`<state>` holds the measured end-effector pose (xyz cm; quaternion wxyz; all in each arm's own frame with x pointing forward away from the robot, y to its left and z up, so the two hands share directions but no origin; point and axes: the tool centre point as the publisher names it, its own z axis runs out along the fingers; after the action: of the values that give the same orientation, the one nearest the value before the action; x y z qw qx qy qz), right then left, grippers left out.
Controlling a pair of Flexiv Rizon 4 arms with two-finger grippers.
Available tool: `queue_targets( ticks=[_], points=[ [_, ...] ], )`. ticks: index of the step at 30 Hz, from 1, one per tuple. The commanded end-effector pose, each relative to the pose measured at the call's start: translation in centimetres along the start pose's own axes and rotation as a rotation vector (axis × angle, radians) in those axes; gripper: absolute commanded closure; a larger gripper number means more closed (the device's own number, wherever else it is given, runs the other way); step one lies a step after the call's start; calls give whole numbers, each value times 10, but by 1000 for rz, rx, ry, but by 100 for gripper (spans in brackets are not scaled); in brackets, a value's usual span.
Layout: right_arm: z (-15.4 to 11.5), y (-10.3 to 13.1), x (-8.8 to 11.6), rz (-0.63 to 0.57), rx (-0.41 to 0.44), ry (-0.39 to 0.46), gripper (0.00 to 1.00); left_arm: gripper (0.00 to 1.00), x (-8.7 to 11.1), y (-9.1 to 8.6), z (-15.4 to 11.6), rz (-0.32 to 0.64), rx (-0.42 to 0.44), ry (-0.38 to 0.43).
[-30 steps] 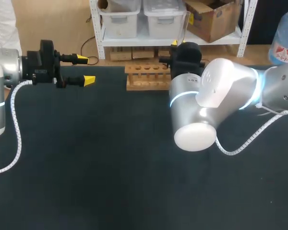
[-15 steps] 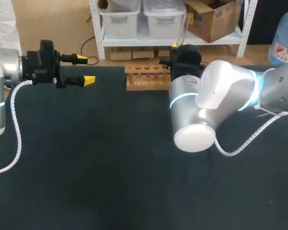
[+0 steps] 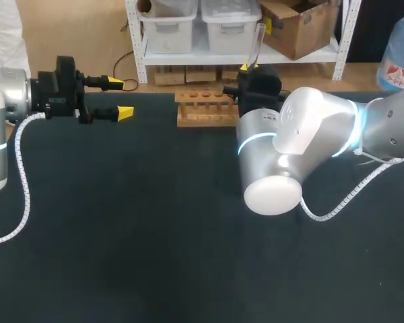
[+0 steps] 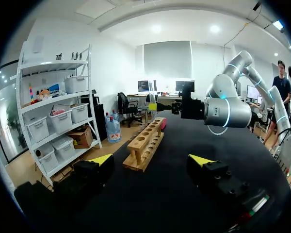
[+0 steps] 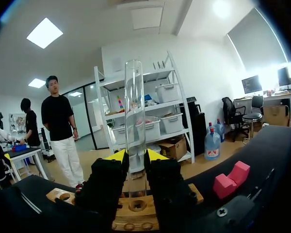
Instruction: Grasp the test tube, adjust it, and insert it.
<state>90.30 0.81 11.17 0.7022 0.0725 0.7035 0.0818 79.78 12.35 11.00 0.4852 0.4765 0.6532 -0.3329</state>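
Observation:
The clear glass test tube [image 5: 133, 111] stands upright between the yellow tips of my right gripper [image 5: 136, 156], which is shut on it. Its lower end is just over a hole in the wooden rack [image 5: 136, 213]; whether it is inside I cannot tell. From the head camera, the tube [image 3: 257, 39] rises above the right gripper [image 3: 250, 68] at the right end of the rack [image 3: 205, 108], at the table's far edge. My left gripper [image 3: 121, 98] is far left of the rack, open and empty. In the left wrist view that gripper [image 4: 151, 160] faces the rack [image 4: 145, 145].
A pink block [image 5: 231, 179] lies on the dark table beside the rack. My right arm's large silver elbow [image 3: 276, 161] hangs over the middle right of the table, with a white coiled cable [image 3: 343, 198] trailing from it.
The right arm has shifted slightly, and the tube's top now shows more clearly above the gripper in the head view. The left arm has not moved.

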Motion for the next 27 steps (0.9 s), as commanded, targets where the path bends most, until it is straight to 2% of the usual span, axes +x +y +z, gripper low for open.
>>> queue_targets(
  ticks=[1, 16, 27],
  points=[
    [0, -3, 2, 2, -299, 3, 100, 0, 1, -1, 0, 3, -5, -5],
    [7, 2, 16, 1, -332, 22, 100, 0, 1, -1, 0, 3, -5, -5],
    [1, 1, 26, 24, -327, 33, 100, 0, 1, -1, 0, 3, -5, -5]
  ],
)
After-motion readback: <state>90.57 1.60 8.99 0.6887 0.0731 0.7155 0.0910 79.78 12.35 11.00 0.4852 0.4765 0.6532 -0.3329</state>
